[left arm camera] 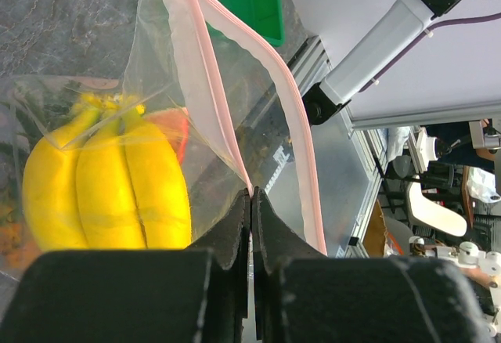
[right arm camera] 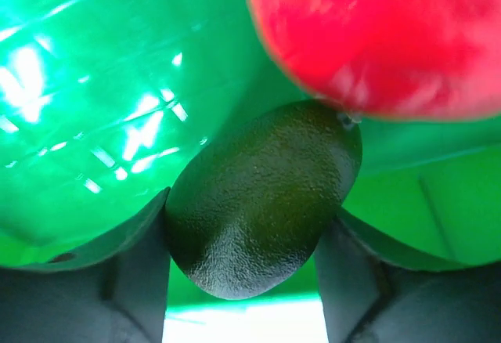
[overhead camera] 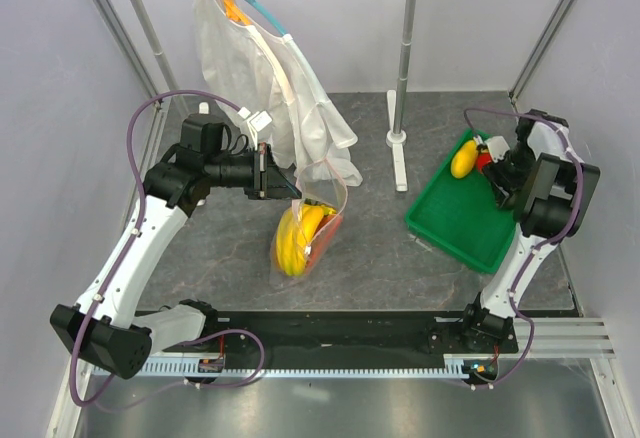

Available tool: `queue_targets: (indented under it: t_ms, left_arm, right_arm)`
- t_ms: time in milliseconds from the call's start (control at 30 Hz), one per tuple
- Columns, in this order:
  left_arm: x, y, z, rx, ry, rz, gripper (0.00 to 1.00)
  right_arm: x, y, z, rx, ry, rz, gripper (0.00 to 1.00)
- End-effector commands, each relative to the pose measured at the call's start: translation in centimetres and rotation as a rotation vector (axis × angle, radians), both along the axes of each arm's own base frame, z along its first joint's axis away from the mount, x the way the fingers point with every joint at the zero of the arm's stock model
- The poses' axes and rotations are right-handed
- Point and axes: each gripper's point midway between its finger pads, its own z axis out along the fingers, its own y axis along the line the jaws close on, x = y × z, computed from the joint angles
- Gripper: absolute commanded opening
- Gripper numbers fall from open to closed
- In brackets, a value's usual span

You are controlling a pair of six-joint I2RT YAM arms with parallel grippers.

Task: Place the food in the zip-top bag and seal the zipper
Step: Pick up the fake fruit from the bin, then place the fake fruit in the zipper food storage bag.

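My left gripper (overhead camera: 270, 171) (left arm camera: 252, 194) is shut on the top edge of the clear zip-top bag (overhead camera: 325, 188) (left arm camera: 168, 61), which hangs from it above the table. Its pinkish zipper (left arm camera: 297, 124) gapes open. Inside lie the yellow banana bunch (overhead camera: 297, 238) (left arm camera: 109, 194) and a red piece (left arm camera: 178, 128). My right gripper (overhead camera: 497, 166) (right arm camera: 250, 210) is down in the green tray (overhead camera: 470, 218). Its fingers press both sides of a dark green pebbled food piece (right arm camera: 262, 194), beside a glossy red food (right arm camera: 383, 37). A small yellow piece (overhead camera: 462, 161) lies beside it.
A white garment (overhead camera: 255, 68) hangs from a rack at the back, just behind the bag. The rack's pole (overhead camera: 405, 58) and foot (overhead camera: 400, 163) stand between the bag and the tray. A black rail (overhead camera: 330, 328) runs along the near edge.
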Motion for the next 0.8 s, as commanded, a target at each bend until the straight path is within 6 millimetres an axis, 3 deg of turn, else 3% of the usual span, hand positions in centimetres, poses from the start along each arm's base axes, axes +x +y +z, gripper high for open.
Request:
queue_targets:
  t_ms: [0,67,167,233,300,333,367,500,533,600,633,700,767]
  left_arm:
    - [0.2,0.0,1.5,-0.019,-0.070,-0.022,0.02]
    - [0.3,-0.1,1.4,-0.020,-0.063,-0.020,0.02]
    - [0.2,-0.1,1.5,-0.021,-0.063,-0.019,0.02]
    - [0.2,0.0,1.3,-0.019,-0.061,-0.018,0.02]
    - [0.2,0.0,1.1,-0.017,-0.059,-0.017,0.02]
    - [0.1,0.0,0.9,-0.015,-0.050,-0.018,0.02]
    - [0.1,0.0,0.8,-0.013,-0.049,-0.019,0.02]
    - [0.1,0.1,0.8,-0.013,-0.051,-0.016,0.02]
    - [0.0,0.1,0.8,-0.014,-0.052,-0.016,0.02]
    - [0.0,0.1,0.8,-0.012,-0.055,-0.012,0.02]
    - [-0.1,0.1,0.7,-0.013,-0.047,-0.012,0.02]
    - [-0.1,0.2,0.7,-0.012,-0.048,-0.008,0.02]
    - [-0.2,0.2,0.6,-0.010,-0.049,-0.006,0.02]
  right_arm:
    - [0.9,1.4,5.3,0.046,-0.108,-0.014,0.52]
    - [0.2,2.0,6.6,0.070,-0.095,-0.023,0.45]
    - [-0.3,3.7,10.2,0.144,-0.111,-0.022,0.39]
    - [-0.5,5.6,13.2,0.202,-0.175,-0.037,0.36]
    - [-0.8,8.9,15.0,0.234,-0.224,0.055,0.36]
    - [-1.4,10.9,17.1,0.237,-0.281,0.113,0.36]
    - [-1.7,14.4,17.5,0.272,-0.279,0.185,0.36]
    - [-2.6,24.0,21.9,0.477,-0.359,0.284,0.33]
    - [-2.8,27.6,24.4,0.588,-0.389,0.300,0.33]
    - [-2.8,31.2,26.5,0.713,-0.381,0.307,0.31]
    - [-3.3,34.2,29.2,0.817,-0.411,0.371,0.30]
    - [-4.3,36.7,31.3,0.876,-0.444,0.397,0.31]
    - [-6.8,40.1,32.6,0.945,-0.439,0.529,0.31]
